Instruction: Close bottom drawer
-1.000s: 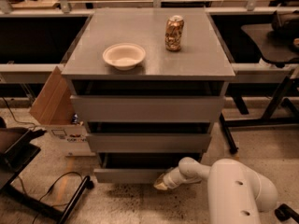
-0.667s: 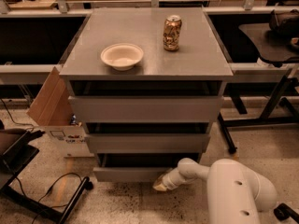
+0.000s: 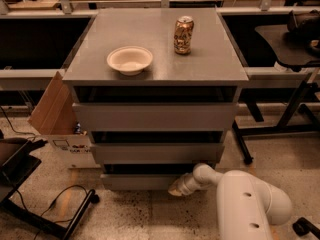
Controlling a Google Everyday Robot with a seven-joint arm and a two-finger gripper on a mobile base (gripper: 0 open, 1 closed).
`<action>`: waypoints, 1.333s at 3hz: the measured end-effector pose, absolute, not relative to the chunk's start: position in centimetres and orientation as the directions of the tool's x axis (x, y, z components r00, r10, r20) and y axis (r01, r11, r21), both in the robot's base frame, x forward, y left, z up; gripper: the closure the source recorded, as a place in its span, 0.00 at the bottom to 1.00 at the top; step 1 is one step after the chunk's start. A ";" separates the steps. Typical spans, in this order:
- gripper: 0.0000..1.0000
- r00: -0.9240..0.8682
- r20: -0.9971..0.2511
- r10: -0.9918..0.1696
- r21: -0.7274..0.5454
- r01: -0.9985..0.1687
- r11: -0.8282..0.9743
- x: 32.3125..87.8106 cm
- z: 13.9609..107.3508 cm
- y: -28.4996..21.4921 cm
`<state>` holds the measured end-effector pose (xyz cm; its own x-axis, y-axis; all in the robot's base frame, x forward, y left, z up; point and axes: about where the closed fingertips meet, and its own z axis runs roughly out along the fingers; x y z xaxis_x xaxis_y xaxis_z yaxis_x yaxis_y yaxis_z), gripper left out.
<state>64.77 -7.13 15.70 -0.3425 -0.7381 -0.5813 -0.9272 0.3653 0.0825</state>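
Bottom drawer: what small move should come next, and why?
Probably a short push straight inward: the gripper sits at the right end of the bottom drawer front, and a dark gap above that front suggests it is not fully shut.

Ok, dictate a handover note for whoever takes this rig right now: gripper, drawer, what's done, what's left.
Gripper: low at the right end of the bottom drawer front, apparently pressing on it.
Bottom drawer: looks nearly in, but a dark gap shows above its front, so probably not fully shut.
Done: arm is placed for the push.
Left: push the front in until it lines up under the middle drawer, then back away.
The bowl and drink can on the cabinet top are out of the way.
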 end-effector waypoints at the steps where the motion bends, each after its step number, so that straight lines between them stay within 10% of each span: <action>1: 1.00 -0.345 -0.581 -0.737 0.078 -0.925 0.371 65.1 15.8 -7.3; 4: 1.00 -0.353 -0.569 -0.743 0.051 -0.916 0.397 65.8 16.4 -8.1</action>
<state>65.84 -8.13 16.44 -0.3534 -0.7428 -0.5687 -0.9163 0.3973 0.0506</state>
